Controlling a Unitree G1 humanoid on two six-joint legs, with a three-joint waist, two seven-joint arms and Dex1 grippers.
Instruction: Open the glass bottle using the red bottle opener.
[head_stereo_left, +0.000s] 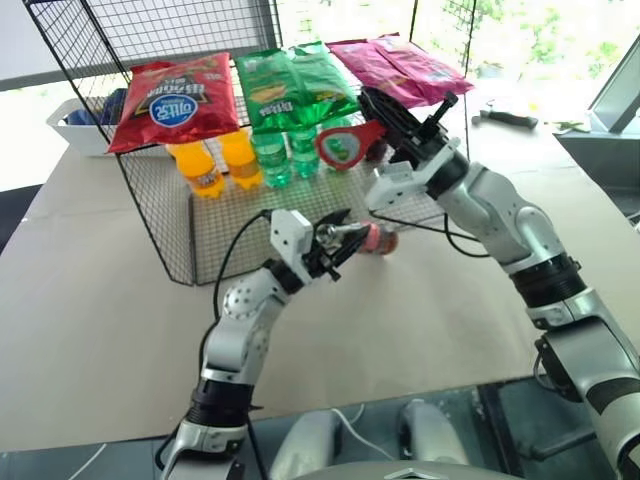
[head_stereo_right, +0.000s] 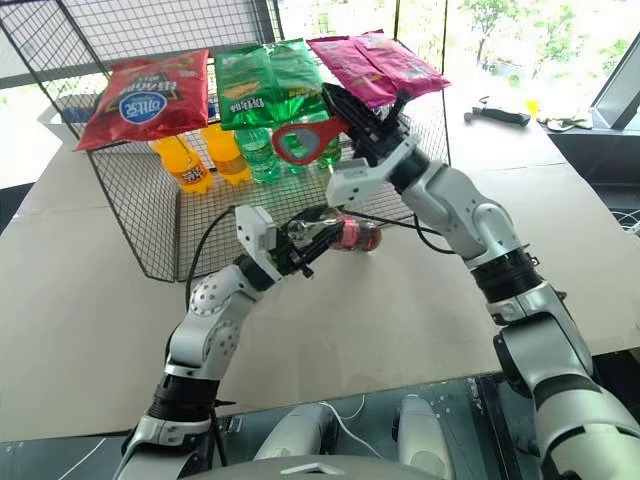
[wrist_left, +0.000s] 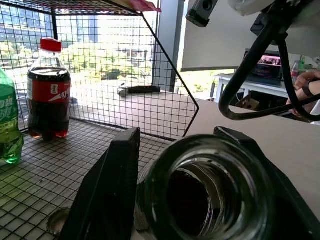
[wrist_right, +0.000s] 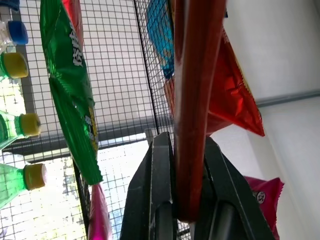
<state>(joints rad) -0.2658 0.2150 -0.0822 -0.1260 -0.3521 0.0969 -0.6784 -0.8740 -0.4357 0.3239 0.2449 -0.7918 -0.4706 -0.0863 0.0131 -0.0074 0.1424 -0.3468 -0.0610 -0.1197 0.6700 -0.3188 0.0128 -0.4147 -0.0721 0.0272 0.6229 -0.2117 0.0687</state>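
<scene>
- Gripping the glass bottle near its neck, the left gripper is seen at the centre of the left eye view, its two black fingers closed against the glass on either side.
- The bottle is held tilted, almost lying over, just in front of the wire rack, with its red label toward the right of the frame.
- An open, capless mouth is shown in the left wrist view, with the glass rim set between the fingers.
- A small metal cap is seen lying on the rack's mesh floor in the lower left of that view.
- The red bottle opener is clamped by its handle in the right gripper, whose jaws are closed tight on it, in the upper centre of the frame.
- The opener's oval loop head is held up and apart from the bottle, in front of the green bottles.
- Orange bottles and snack bags are seen in the rack at upper left; a dark cola bottle stands on the mesh.
</scene>
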